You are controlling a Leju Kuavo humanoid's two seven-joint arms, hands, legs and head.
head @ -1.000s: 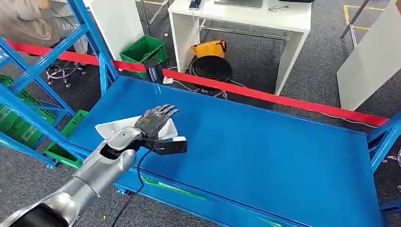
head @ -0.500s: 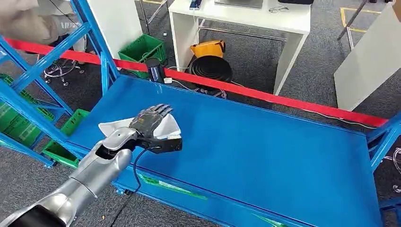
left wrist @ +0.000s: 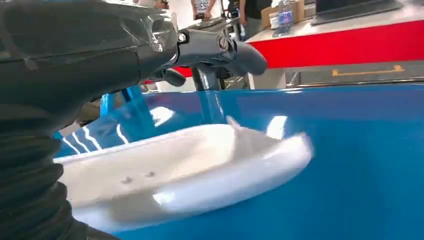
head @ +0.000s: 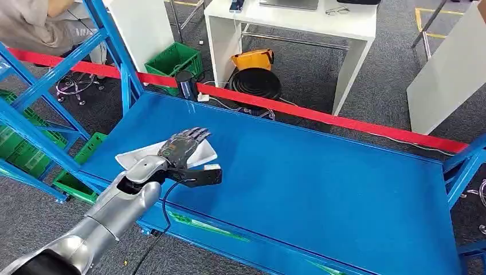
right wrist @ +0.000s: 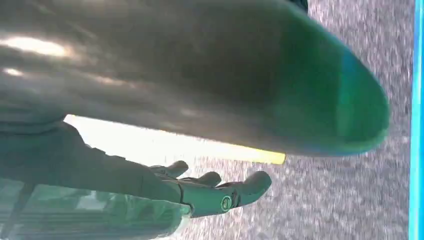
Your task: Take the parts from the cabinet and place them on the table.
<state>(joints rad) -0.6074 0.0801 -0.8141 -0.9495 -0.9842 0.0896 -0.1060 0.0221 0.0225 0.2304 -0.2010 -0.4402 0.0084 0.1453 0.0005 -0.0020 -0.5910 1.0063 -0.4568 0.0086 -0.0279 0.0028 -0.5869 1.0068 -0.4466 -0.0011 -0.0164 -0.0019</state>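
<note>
A white shallow tray-like part (head: 139, 155) lies flat on the blue table surface (head: 321, 177), near its left front corner. My left hand (head: 182, 145) hovers over the part's right half, fingers stretched forward. In the left wrist view the fingers (left wrist: 220, 46) stand clear above the white part (left wrist: 190, 160), with blue surface showing between them. My right hand (right wrist: 215, 192) hangs over grey carpet with its fingers loosely apart and nothing in it.
A red bar (head: 321, 114) runs along the table's far edge. Blue frame posts (head: 117, 51) rise at the left. A black cylinder (head: 186, 85) stands at the far left corner. Green crates (head: 172, 60) sit on the floor; a white desk (head: 292, 23) stands beyond. A person (head: 34, 26) sits far left.
The white part already lay under my left hand and still lies flat on the blue surface. The hand has stayed over it, fingers still extended.
</note>
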